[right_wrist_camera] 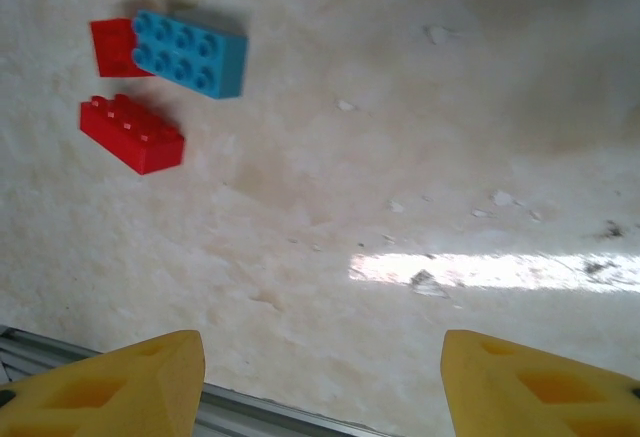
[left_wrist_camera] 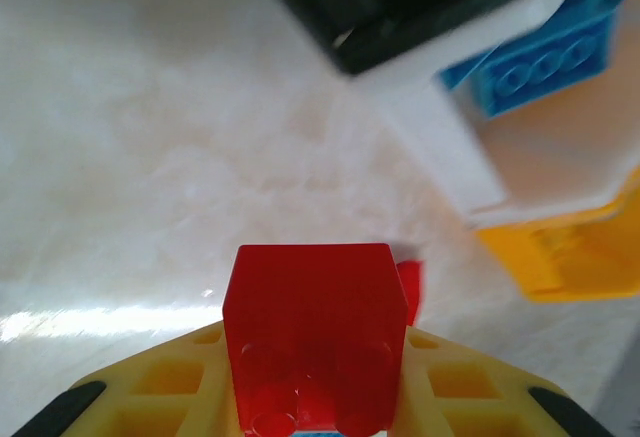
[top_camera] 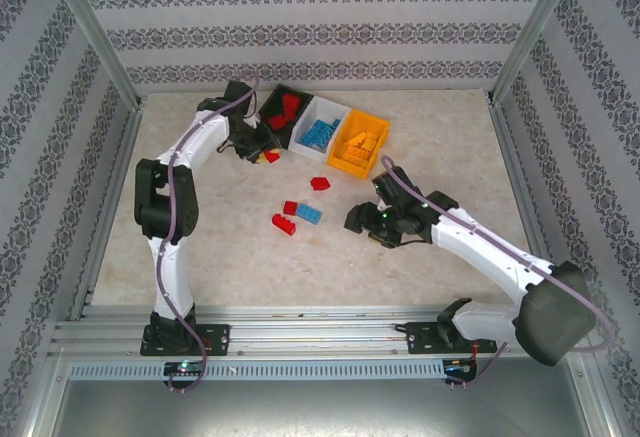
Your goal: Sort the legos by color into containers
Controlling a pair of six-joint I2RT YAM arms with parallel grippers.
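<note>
Worktop (top_camera: 430, 287): pale beige, marbled, matte, with faint mottling throughout. Behind its far edge we record a back wall (top_camera: 300, 17) papered white with horizontal bands of dark floral pattern. The same paper covers the left side wall (top_camera: 40, 107) and the right side wall (top_camera: 600, 107).

An aluminium left post (top_camera: 92, 27) and right post (top_camera: 535, 27) rise from the far corners, leaning outward in the top view. Along the near edge we log stacked aluminium rails (top_camera: 320, 329), then a slotted strip (top_camera: 320, 369), then a plain grey metal sheet (top_camera: 300, 407).

Light: even and diffuse. In the right wrist view we see a bright band of glare (right_wrist_camera: 480, 269) across the worktop, with small dark specks (right_wrist_camera: 610, 229) beside it. In the left wrist view we see a similar streak (left_wrist_camera: 100, 322).
</note>
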